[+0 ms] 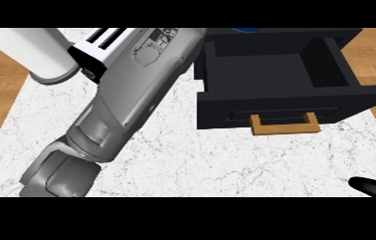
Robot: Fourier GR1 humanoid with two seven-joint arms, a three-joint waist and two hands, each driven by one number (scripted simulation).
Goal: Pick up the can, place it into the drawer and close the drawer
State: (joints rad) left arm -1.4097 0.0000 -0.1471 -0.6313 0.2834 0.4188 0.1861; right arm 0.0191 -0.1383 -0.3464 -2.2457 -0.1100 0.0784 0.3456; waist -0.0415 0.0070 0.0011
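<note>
The black drawer [332,62] stands pulled open at the right, with a tan handle [285,125] on its front. Nothing shows on its dark floor. No can is clearly in view; a small blue sliver [246,30] peeks over the drawer's far edge, and I cannot tell what it is. My left forearm [132,94] runs from the lower left up to the top edge beside the drawer's left wall, and its hand is cut off there. Of my right hand [364,184] only a black tip shows at the lower right edge.
A white cylinder [44,52] stands at the top left. Next to it is a white and black toaster [99,47], partly behind my left forearm. The white marble counter [220,159] has wooden strips at its left and right sides.
</note>
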